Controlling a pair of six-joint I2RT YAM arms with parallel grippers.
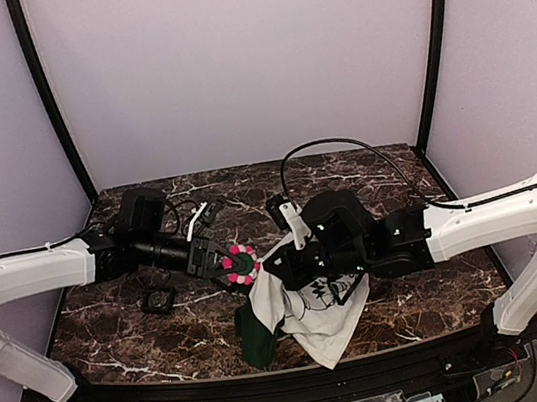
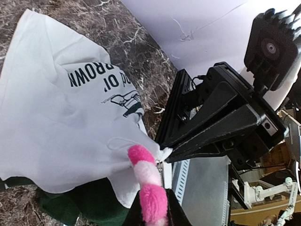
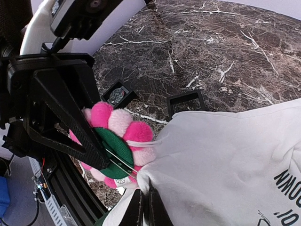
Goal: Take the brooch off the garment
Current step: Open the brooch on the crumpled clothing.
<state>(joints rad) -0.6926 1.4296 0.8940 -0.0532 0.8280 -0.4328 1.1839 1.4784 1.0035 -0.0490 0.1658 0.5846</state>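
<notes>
— Left claw (image 1: 225,261) is clamped on the brooch (image 1: 241,265); on my left wrist view its fluffy petals bulge up from between my tips, and from the other wrist I see one dark finger laid across the green centre.

— Where does the brooch sit?

— At the garment's (image 1: 316,315) raised corner, touching the cloth, on the side away from the right arm; a thin pin seems to run from it into the fabric.

— And the right claw (image 1: 280,263)?

— Together on a pinch of white cloth just beside the brooch; I judge it serves as an anchor, so the garment resists while the other claw draws the pin out; the two grips face each other across that corner.

— What are you handling?

— Soft stuff; the brooch is a ring of round pompoms, hot pink and pale, about a felt-like middle; the garment is thin, limp white knit with black print, its dark green trim heaped below on the table (image 1: 397,182), which is hard, glossy, veined brown; a small black square frame (image 1: 157,300) lies well apart from the garment, beyond the brooch.
</notes>
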